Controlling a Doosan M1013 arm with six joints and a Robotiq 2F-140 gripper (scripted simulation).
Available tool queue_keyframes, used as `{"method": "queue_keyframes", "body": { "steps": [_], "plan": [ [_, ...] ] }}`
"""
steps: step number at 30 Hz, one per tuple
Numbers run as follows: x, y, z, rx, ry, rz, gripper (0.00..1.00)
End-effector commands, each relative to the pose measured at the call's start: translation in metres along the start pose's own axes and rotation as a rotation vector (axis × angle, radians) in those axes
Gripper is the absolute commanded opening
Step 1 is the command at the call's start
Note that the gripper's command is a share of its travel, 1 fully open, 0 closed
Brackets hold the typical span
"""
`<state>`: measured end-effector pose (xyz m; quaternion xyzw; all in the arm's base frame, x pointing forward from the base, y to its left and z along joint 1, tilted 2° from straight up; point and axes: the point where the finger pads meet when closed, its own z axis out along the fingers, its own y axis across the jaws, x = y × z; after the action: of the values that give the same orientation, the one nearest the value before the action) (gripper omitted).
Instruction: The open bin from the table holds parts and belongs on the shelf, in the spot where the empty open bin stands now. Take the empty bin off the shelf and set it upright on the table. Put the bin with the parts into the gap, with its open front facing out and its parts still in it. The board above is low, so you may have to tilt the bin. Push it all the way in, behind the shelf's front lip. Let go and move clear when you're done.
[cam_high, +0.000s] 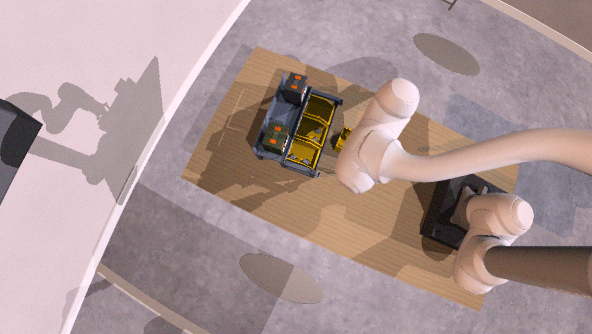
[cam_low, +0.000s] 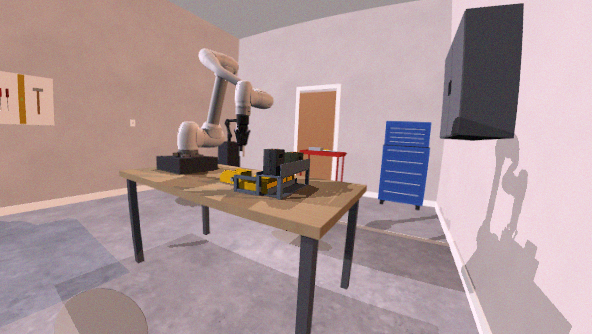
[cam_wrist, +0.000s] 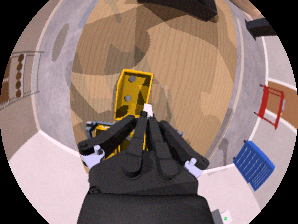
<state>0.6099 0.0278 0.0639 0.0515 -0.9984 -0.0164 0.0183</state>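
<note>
A grey-blue shelf (cam_high: 286, 114) (cam_low: 295, 168) (cam_wrist: 95, 123) stands on the table, with three yellow bins side by side. The end bin (cam_high: 320, 109) at the top in the top view shows no parts; the middle bin (cam_high: 311, 128) and the other end bin (cam_high: 303, 150) hold grey parts. A loose yellow bin (cam_high: 344, 139) (cam_low: 235, 176) (cam_wrist: 132, 90) stands upright on the table before the shelf's front; grey parts show inside it. My gripper (cam_low: 243, 150) (cam_wrist: 146, 109) is shut and empty, pointing down above the table near the loose bin. The arm hides it in the top view.
Two dark boxes with orange marks, one (cam_high: 295, 89) at the upper end and one (cam_high: 275, 137) lower, sit on the shelf's top board. The arm's black base (cam_high: 440, 210) (cam_low: 186, 164) stands at the table's other end. A blue cabinet (cam_low: 406, 165) stands farther off.
</note>
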Motion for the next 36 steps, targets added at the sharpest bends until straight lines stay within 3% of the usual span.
{"method": "queue_keyframes", "body": {
  "steps": [1, 11, 12, 36],
  "plan": [
    [0.0002, 0.0013, -0.0022, 0.003, -0.007, -0.002, 0.10],
    [0.0002, 0.0013, -0.0022, 0.003, -0.007, -0.002, 0.10],
    [0.0002, 0.0013, -0.0022, 0.003, -0.007, -0.002, 0.24],
    [0.0002, 0.0013, -0.0022, 0.003, -0.007, -0.002, 0.24]
  ]
}}
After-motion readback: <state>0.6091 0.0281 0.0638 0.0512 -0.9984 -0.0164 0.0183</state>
